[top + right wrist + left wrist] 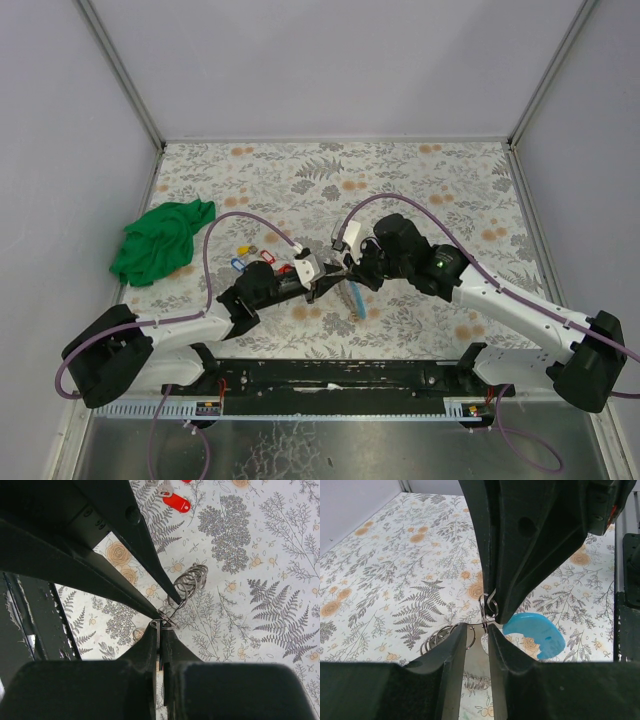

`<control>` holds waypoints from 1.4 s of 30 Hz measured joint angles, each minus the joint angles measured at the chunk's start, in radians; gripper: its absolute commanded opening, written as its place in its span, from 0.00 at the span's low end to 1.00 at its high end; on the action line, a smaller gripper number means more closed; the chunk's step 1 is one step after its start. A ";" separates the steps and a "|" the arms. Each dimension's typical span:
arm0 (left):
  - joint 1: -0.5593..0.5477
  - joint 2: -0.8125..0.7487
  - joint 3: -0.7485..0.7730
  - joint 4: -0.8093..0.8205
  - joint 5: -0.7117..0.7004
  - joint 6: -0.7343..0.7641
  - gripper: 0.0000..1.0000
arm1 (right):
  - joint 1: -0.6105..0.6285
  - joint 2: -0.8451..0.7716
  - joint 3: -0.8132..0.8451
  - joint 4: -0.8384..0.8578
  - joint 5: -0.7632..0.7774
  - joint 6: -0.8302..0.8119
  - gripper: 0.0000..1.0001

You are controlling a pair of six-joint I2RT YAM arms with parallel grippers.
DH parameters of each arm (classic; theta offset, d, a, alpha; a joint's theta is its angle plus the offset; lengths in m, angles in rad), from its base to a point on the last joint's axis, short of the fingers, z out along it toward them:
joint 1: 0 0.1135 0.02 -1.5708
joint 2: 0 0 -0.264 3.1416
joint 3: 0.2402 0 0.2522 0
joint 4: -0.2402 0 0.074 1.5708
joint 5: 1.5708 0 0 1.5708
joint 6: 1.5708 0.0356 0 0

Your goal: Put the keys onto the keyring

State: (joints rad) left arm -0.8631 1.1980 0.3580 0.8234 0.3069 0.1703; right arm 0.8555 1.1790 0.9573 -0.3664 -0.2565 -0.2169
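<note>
Loose keys lie left of the grippers: a yellow-tagged (241,250), a blue-tagged (238,264) and a red-tagged one (268,257); another red key (176,502) shows in the right wrist view. The keyring's thin wire (181,594) carries a stack of small rings (194,578); its light-blue arc (536,636) sits beside the tips. My right gripper (161,625) is shut on a thin dark flat key, its small ring (489,611) sticking out. My left gripper (477,626) meets it tip to tip, jaws a little apart, the wire crossing between them.
A crumpled green cloth (160,240) lies at the left of the floral table (440,180). Purple cables (230,218) arch over both arms. White walls close off the back and sides, and a black rail (330,375) runs along the near edge.
</note>
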 measured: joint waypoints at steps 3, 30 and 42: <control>0.000 0.000 0.000 0.001 0.003 0.000 0.19 | 0.000 0.000 0.007 -0.008 -0.001 0.000 0.00; -0.003 -0.048 -0.084 0.137 0.027 -0.044 0.00 | 0.002 0.014 0.000 -0.043 0.109 0.000 0.00; -0.006 -0.045 -0.097 0.158 0.026 -0.080 0.00 | 0.001 0.073 -0.006 -0.017 0.081 0.008 0.00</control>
State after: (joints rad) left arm -0.8692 1.1526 0.2611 0.9813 0.3332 0.0902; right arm 0.8562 1.2522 0.9508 -0.3836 -0.1753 -0.2092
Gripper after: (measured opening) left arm 0.007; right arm 0.038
